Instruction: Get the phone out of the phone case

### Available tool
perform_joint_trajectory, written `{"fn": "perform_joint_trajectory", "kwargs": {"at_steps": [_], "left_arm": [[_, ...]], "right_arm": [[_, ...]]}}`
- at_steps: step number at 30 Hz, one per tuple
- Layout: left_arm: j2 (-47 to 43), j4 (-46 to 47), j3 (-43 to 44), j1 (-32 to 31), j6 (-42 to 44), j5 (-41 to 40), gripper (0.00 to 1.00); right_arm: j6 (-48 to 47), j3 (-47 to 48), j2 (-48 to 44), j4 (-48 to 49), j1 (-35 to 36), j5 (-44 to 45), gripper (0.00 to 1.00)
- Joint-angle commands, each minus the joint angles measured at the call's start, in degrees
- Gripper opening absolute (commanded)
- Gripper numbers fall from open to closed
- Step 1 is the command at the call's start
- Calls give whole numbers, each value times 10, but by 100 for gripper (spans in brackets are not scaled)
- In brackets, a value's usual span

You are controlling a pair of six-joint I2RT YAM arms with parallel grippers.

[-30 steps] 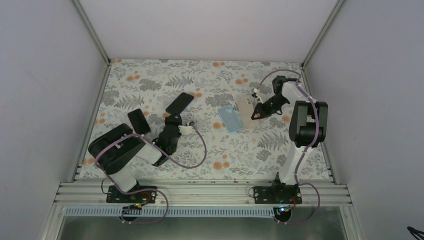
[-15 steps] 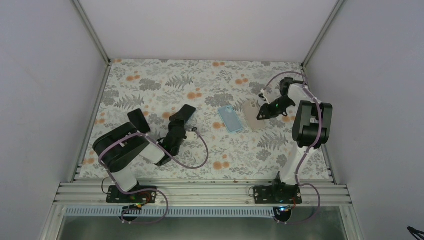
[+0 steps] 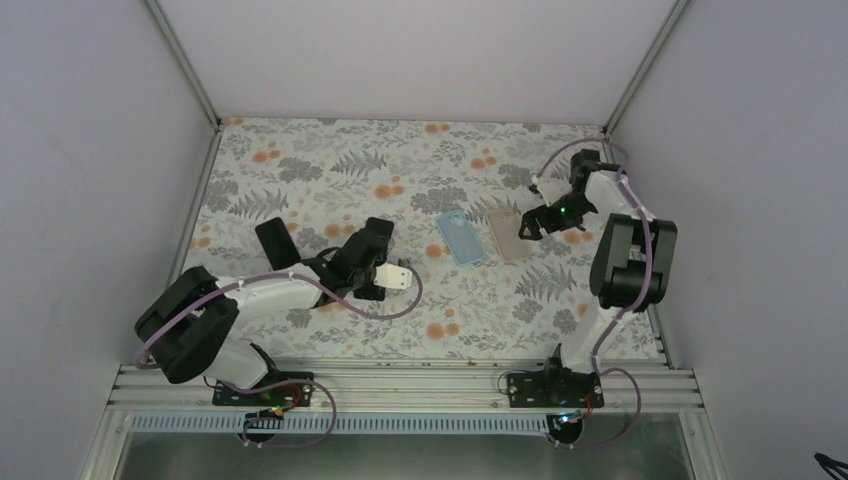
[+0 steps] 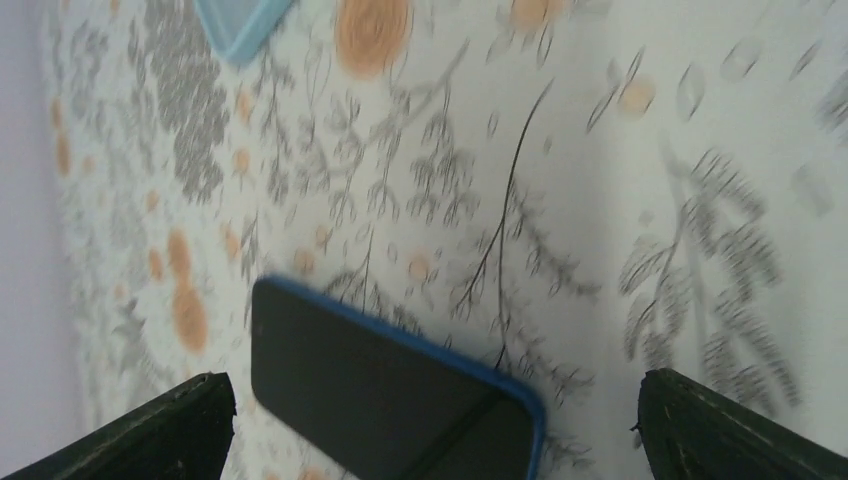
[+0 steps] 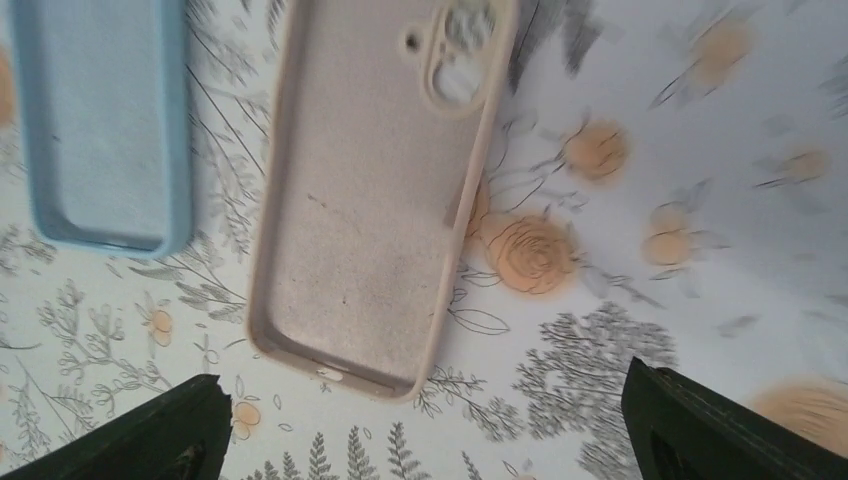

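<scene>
- At the left-centre of the floral table [image 3: 300, 165], the left gripper [image 4: 432, 392] sits low over a dark phone [image 4: 375, 390] that has a blue rim.
- Its fingers [image 4: 150, 430] are spread wide, one at each lower corner of the left wrist view, and they grasp nothing.
- The dark phone lies flat on the cloth, dark face up, in the gap between those fingers. As far as the wrist view shows, it touches neither of them (whether the blue rim is a case or the phone's own frame cannot be told).
- Further left, a black phone [image 3: 275, 243] lies flat on the table, apart from the left gripper.
- Near the middle of the table, the blue case [image 3: 460, 238] lies hollow side up with nothing in it.
- Just beside it on the right lies the beige case [image 5: 375, 200], also hollow side up and empty. Its camera cut-out is at the end nearer the right wrist camera, and a strip of cloth shows between the two cases.
- The right gripper [image 5: 420, 382] hangs over the beige case near its right edge. Its own fingers [image 5: 120, 430] are splayed far apart and hold nothing.
</scene>
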Motion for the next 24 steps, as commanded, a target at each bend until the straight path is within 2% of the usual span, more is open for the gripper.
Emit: {"fn": "perform_joint_trajectory", "kwargs": {"at_steps": [1,4,8,12,18,22,24], "left_arm": [[-9,-253,93,3,-52,157,100],[-5,-331,142,17,-60,222,100],[-6,-395,193,32,-72,253,100],[-47,-400,232,105,-80,290,100],[-74,-446,311,257,-72,393,100],[-100,-433,310,289,-82,388,100],[-113,-416,302,298,-92,374,100]], "right_arm": [[1,28,-90,18,-4,4,100],[-7,22,-152,36,-4,-37,100],[33,-38,-228,125,-4,-91,100],[59,-119,-285,205,-4,-138,100],[67,-145,-288,225,-4,-141,100],[46,-153,-283,213,-4,-160,100],[59,-160,-284,230,-4,-139,100]]}}
